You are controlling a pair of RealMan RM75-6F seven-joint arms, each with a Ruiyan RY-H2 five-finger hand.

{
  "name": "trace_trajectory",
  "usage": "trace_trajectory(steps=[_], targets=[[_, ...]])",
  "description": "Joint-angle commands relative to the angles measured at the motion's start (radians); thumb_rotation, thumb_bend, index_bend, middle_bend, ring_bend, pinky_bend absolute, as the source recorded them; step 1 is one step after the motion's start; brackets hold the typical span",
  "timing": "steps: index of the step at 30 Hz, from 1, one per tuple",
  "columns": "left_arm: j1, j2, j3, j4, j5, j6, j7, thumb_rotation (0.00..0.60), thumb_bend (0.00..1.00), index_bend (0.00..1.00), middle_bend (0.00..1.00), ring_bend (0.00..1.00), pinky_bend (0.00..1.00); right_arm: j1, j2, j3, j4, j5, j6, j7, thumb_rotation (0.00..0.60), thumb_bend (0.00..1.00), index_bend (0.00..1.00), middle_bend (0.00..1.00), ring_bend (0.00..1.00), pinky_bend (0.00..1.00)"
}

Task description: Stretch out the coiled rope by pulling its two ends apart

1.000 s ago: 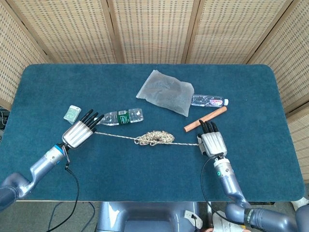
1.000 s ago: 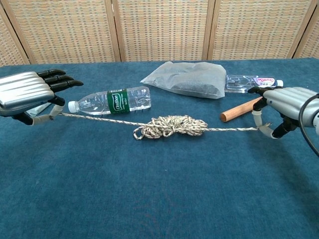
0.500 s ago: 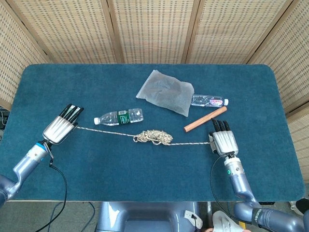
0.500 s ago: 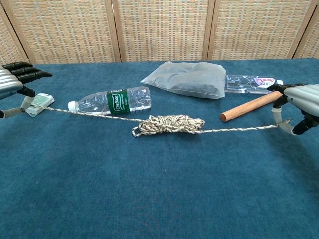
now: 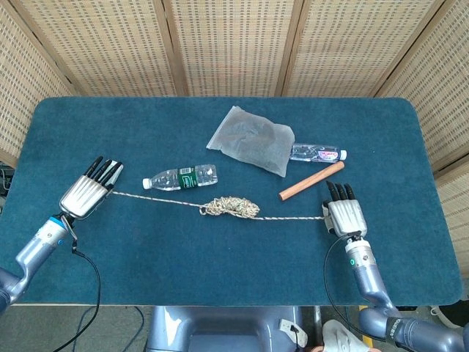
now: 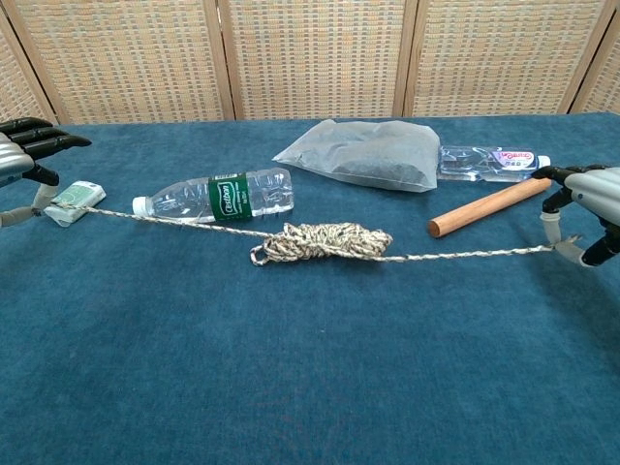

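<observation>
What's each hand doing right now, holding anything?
Left hand: holding one end of the rope.
Right hand: holding the other end of the rope.

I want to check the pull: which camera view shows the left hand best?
The head view: the whole left hand is visible there, holding the rope end. The chest view cuts it off at the frame edge, showing only its fingers and part of its silver back.

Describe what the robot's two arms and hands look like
Both hands, left hand and right hand, have ribbed silver backs and black fingers. The arms are glossy grey-blue with a blue ring at the left wrist, a green light on the right, and thin black cables hanging alongside.
</observation>
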Motion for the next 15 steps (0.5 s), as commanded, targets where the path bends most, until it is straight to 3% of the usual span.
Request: trace_trajectory(steps=[1,4,5,6,8,10,12,15], targets=[[0.001,0.000,0.001,0.001,0.001,0.001,0.000,0.600,0.45,0.83,0.00,0.00,0.00,-0.002,0.001,0.001,-0.002,-0.002,0.001,0.002,0.600,0.45,0.72,0.00,0.00,0.00],[0.003,0.001,0.003,-0.001,0.002,0.003,-0.002,0.600,0.45,0.80,0.00,0.00,0.00,-0.005,0.005,0.001,-0.010,-0.005,0.000,0.012,0.600,0.45,0.71,0.00,0.00,0.00],[0.004,0.001,0.003,-0.002,0.003,0.004,-0.005,0.600,0.44,0.76,0.00,0.00,0.00,-0.006,0.007,0.001,-0.012,-0.006,-0.002,0.016,0.600,0.44,0.66,0.00,0.00,0.00],[0.005,0.003,0.004,-0.006,0.003,0.007,-0.012,0.600,0.39,0.66,0.00,0.00,0.00,-0.008,0.009,0.001,-0.017,-0.006,-0.004,0.023,0.600,0.41,0.61,0.00,0.00,0.00],[0.009,0.008,-0.001,-0.022,-0.002,0.018,-0.038,0.600,0.23,0.41,0.00,0.00,0.00,-0.011,0.018,0.000,-0.030,-0.006,-0.010,0.035,0.600,0.28,0.37,0.00,0.00,0.00],[0.016,0.015,-0.010,-0.043,-0.010,0.038,-0.065,0.600,0.04,0.13,0.00,0.00,0.00,-0.016,0.028,-0.001,-0.046,-0.011,-0.008,0.047,0.600,0.16,0.21,0.00,0.00,0.00],[0.022,0.024,-0.022,-0.065,-0.019,0.058,-0.084,0.600,0.00,0.01,0.00,0.00,0.00,-0.020,0.038,0.000,-0.062,-0.019,-0.001,0.058,0.600,0.05,0.10,0.00,0.00,0.00],[0.045,0.056,-0.055,-0.140,-0.052,0.106,-0.144,0.600,0.00,0.00,0.00,0.00,0.00,-0.035,0.064,0.002,-0.102,-0.046,0.028,0.090,0.600,0.00,0.00,0.00,0.00,0.00]])
